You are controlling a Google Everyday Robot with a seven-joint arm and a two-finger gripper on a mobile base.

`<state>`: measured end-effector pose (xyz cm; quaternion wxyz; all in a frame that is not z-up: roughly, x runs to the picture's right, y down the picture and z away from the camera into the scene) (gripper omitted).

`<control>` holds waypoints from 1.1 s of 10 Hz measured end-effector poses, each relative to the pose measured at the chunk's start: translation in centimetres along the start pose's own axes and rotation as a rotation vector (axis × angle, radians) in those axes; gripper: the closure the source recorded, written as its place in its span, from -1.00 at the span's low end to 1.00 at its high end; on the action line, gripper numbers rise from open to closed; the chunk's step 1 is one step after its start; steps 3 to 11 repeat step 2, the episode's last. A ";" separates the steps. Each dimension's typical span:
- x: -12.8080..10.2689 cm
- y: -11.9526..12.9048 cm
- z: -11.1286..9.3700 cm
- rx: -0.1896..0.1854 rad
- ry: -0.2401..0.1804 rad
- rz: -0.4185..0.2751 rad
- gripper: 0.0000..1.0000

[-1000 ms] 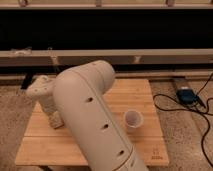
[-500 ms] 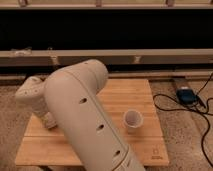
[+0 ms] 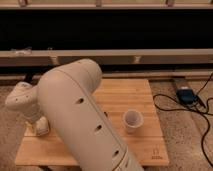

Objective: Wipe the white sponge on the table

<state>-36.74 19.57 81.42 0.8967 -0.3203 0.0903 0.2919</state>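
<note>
- White sponge: the small off-white pad this job concerns shows just below my wrist end at the table's left edge, but its long axis cannot be read.
- Gripper (image 3: pixel 41 126): my pale, rounded wrist end sits low over the left edge of the table, pointing down at the planks. Whether I grip anything cannot be told.
- Arm (image 3: pixel 82 120): my thick cream-coloured tube with dark round holes runs from the bottom middle up and left, then bends down to the wrist, hiding the table's left middle.
- Table (image 3: pixel 125 97): light-brown wooden plank top, rectangular. A small dark mark sits near its front right corner; no letters are legible.
- Cup (image 3: pixel 133 120): small white round cup, upright, right of my arm and well apart from the gripper.
- Box (image 3: pixel 186 95): dark box with a blue top on the speckled floor right of the table, black cables trailing from it.
- No brand or readable writing anywhere.
</note>
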 end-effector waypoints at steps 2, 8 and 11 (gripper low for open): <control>0.0 0.1 0.0 -0.001 0.000 -0.001 -0.60; 0.0 0.1 0.0 -0.001 0.000 -0.001 -0.60; 0.0 0.1 0.0 -0.001 0.000 -0.001 -0.60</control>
